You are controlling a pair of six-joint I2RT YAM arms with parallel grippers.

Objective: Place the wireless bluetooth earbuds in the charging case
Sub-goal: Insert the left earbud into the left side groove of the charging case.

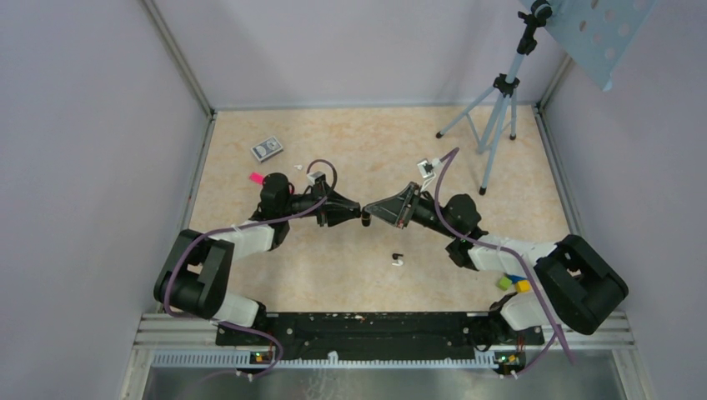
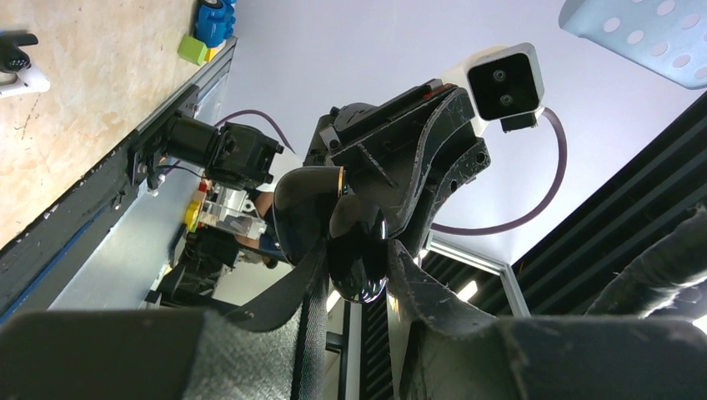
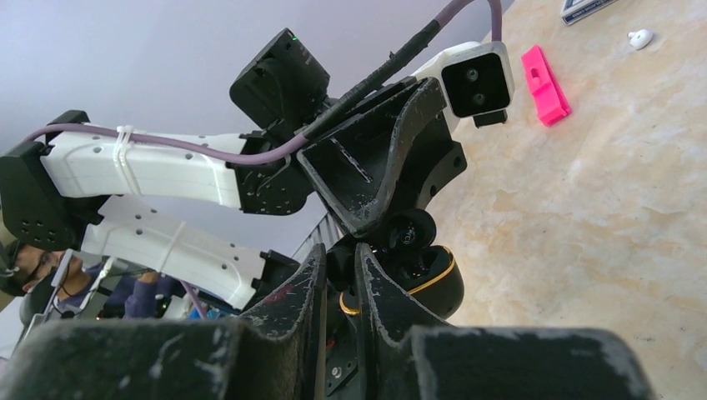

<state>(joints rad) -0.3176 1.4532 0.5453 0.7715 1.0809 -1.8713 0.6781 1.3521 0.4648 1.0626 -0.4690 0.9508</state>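
As left end effector (image 1: 361, 218) grips charging case (image 2: 360, 258) | earbuds (image 1: 398, 258) lie apart

Read as a robotics lab, a walled test cell. Plain lilac panels (image 1: 83, 125) set in aluminium posts (image 1: 179, 57) boxed in a beige tabletop (image 1: 350, 142) — camera tripod (image 1: 505, 83) stood in the far corner, cabled robot arms (image 1: 246, 237) sat bolted to a black rail (image 1: 367, 327).

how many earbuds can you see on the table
3: a black earbud and a white earbud side by side mid-table, and a second white earbud far left near the pink block. More may be hidden inside the raised charging case.
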